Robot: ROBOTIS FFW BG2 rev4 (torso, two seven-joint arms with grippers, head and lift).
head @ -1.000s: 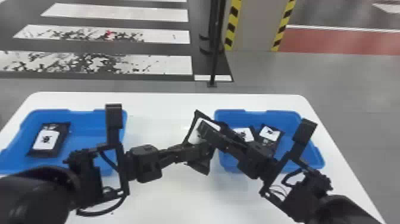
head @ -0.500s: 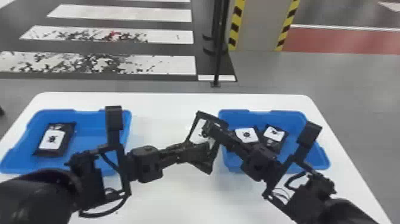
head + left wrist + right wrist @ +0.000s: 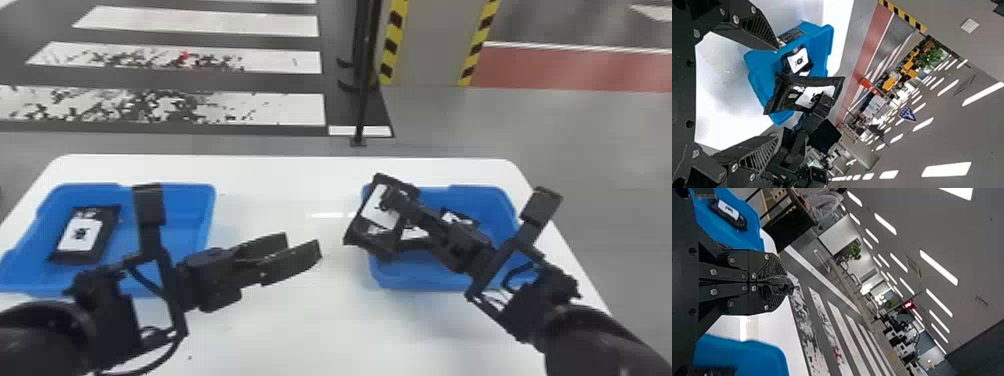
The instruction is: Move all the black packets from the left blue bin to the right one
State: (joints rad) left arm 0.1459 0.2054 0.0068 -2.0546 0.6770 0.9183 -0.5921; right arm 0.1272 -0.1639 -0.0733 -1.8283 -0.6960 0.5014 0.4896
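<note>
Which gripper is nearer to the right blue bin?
Right: the right gripper is above the right blue bin, holding a black packet; the left gripper is off it, over the table.

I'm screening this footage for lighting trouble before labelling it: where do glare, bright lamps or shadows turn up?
Head view: a thin white streak of glare on the table between the bins, with soft, faint shading in front of the right blue bin; left wrist view: bright ceiling lights and a partly washed-out tabletop; right wrist view: more glaring ceiling strips.
</note>
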